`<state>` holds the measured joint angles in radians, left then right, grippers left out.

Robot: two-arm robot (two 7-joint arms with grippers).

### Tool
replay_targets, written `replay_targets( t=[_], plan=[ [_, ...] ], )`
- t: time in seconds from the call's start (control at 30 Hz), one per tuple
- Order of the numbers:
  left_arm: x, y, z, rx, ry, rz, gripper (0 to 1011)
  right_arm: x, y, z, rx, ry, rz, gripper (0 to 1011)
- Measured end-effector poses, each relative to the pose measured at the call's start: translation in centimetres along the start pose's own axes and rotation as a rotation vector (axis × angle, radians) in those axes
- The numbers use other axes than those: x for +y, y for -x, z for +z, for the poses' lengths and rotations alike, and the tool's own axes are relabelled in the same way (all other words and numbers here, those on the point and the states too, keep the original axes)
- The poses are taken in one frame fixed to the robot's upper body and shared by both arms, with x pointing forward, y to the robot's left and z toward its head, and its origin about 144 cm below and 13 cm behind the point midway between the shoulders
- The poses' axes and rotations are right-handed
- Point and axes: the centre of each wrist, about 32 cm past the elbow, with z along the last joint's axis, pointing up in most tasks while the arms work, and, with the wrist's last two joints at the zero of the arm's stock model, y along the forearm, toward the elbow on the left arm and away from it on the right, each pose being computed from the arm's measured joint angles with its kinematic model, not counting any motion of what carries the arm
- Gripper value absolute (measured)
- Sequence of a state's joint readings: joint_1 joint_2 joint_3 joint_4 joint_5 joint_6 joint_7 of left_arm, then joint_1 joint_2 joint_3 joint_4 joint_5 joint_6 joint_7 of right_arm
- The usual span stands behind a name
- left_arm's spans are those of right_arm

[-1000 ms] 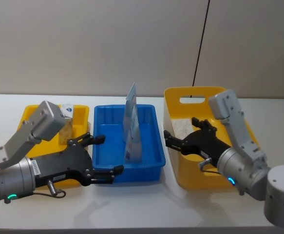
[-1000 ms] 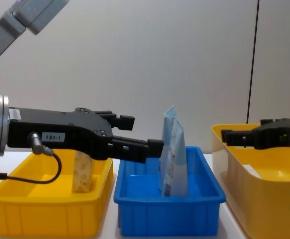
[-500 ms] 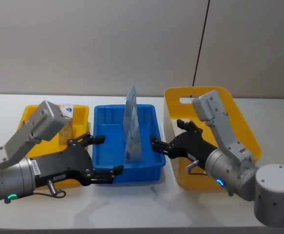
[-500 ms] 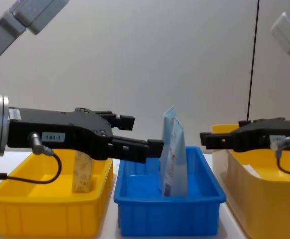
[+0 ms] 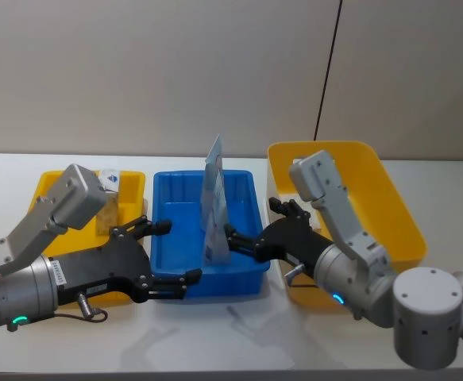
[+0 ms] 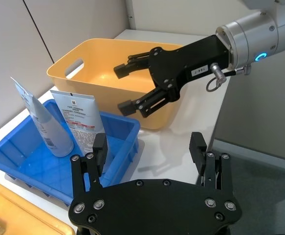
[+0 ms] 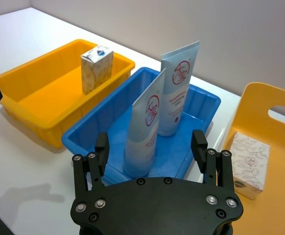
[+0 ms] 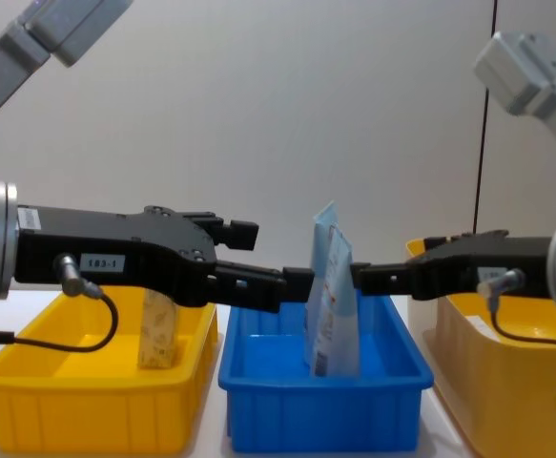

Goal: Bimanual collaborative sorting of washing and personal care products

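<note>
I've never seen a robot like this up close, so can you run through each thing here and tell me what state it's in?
Left gripper: fingers open, holding nothing.
Right gripper: fingers open, beside the pouches.
Light-blue pouches: two, upright in the blue bin.
Small pack: upright in the low yellow bin.
Large pack: lying in the tall yellow bin.

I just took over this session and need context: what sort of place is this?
Probably a lab or test bench, not a home: a bare white table against a plain grey wall, with a blue bin between two yellow bins set out for sorting.
</note>
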<state>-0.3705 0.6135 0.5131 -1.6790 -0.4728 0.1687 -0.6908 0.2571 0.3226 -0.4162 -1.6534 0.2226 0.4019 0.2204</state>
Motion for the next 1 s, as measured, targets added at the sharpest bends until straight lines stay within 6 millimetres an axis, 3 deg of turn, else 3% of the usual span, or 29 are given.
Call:
replay_targets(
  t=[1.0],
  plan=[
    [0.0,0.0,0.0,0.0,0.0,0.0,1001,5.2,2.0,-0.8,-0.026,0.024,-0.051,1003]
  ],
)
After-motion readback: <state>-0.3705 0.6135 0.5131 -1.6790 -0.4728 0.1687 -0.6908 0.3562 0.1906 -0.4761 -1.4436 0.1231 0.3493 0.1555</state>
